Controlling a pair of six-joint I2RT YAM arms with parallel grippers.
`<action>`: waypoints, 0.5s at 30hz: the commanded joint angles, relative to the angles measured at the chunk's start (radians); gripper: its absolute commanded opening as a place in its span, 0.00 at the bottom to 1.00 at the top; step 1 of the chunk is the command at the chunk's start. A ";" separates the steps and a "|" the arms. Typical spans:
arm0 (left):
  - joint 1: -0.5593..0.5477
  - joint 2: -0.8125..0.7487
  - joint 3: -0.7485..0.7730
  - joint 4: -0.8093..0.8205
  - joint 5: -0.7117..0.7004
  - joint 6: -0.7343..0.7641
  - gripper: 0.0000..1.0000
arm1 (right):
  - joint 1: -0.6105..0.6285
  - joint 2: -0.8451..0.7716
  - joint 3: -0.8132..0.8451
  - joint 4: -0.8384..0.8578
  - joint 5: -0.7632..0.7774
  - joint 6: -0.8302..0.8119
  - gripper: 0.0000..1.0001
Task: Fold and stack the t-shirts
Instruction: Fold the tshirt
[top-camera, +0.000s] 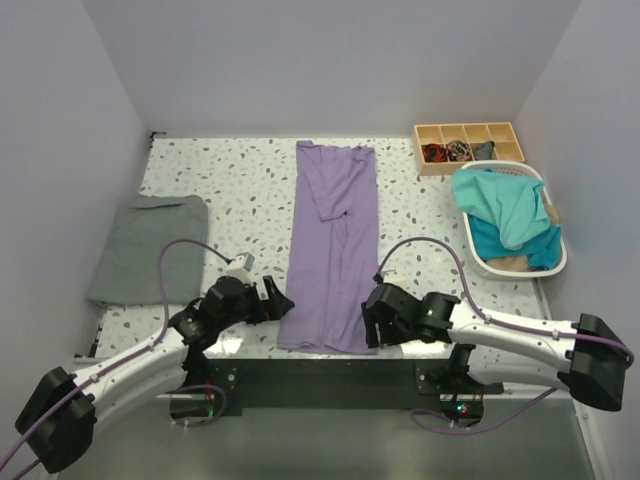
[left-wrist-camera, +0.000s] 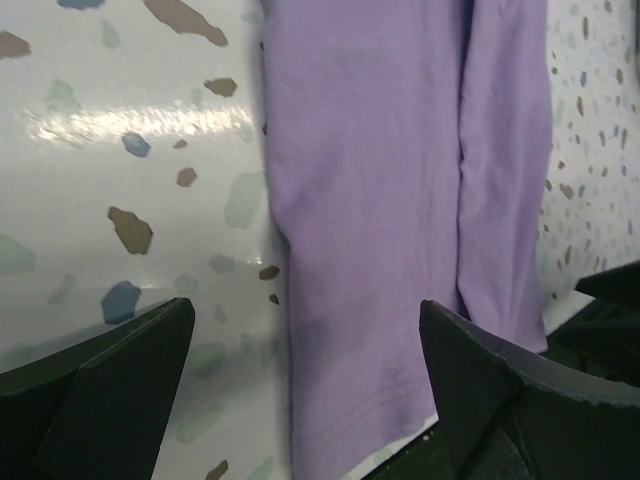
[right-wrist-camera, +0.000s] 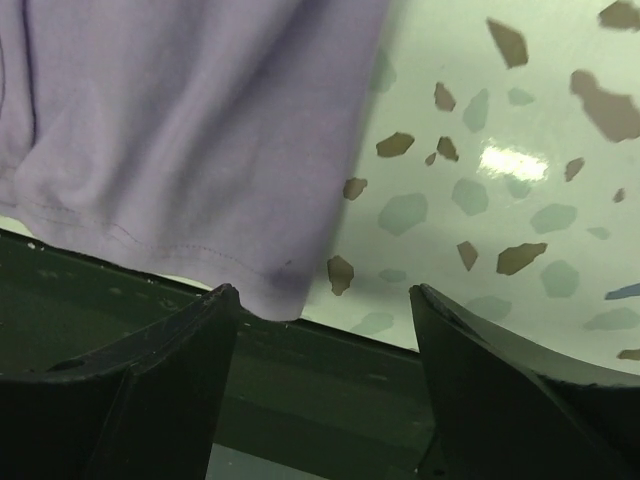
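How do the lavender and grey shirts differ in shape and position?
The lavender shirt is a long narrow strip down the middle; the grey shirt is a shorter, wider bundle at the left. The lavender shirt's near hem lies between the open left end effector and right end effector; the grey shirt lies clear of both. Both rest flat, ungripped.

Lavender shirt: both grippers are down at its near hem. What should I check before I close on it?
1. Jaws of left gripper open: ok, wide apart.
2. Jaws of right gripper open: ok, wide apart.
3. Left edge of lavender shirt between the left jaws: ok.
4. Its hem corner between the right jaws: ok, though close to one side.
5. Grippers low enough to pinch cloth: cannot tell.
6. Shirt lying as one flat long strip: ok.
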 joint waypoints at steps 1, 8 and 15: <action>-0.013 -0.074 -0.090 0.119 0.138 -0.110 1.00 | -0.004 -0.048 -0.071 0.115 -0.079 0.106 0.71; -0.048 -0.159 -0.127 -0.029 0.146 -0.128 1.00 | -0.028 -0.080 -0.162 0.179 -0.093 0.146 0.67; -0.111 -0.219 -0.112 -0.229 0.092 -0.143 0.93 | -0.060 -0.071 -0.156 0.181 -0.070 0.136 0.66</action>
